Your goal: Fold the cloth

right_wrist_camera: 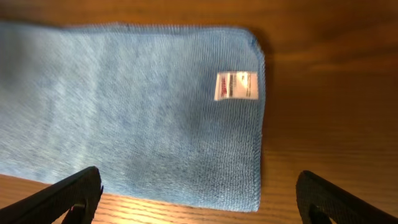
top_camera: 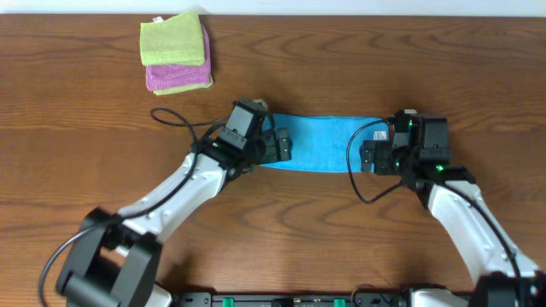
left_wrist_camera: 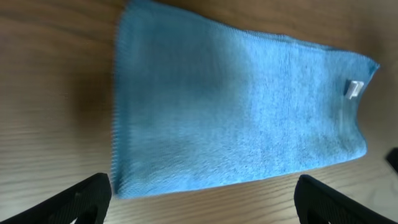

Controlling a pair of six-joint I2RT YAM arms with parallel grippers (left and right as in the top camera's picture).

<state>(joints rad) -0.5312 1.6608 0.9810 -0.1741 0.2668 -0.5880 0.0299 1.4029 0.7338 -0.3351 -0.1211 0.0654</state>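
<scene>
Currently the cloth [top_camera: 320, 141] lies flat, left gripper [top_camera: 286, 146] and right gripper [top_camera: 366, 154] spread wide above its opposite ends.

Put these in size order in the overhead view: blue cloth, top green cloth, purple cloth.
1. blue cloth
2. top green cloth
3. purple cloth, mostly covered, so only its showing part looks smallest.
</scene>
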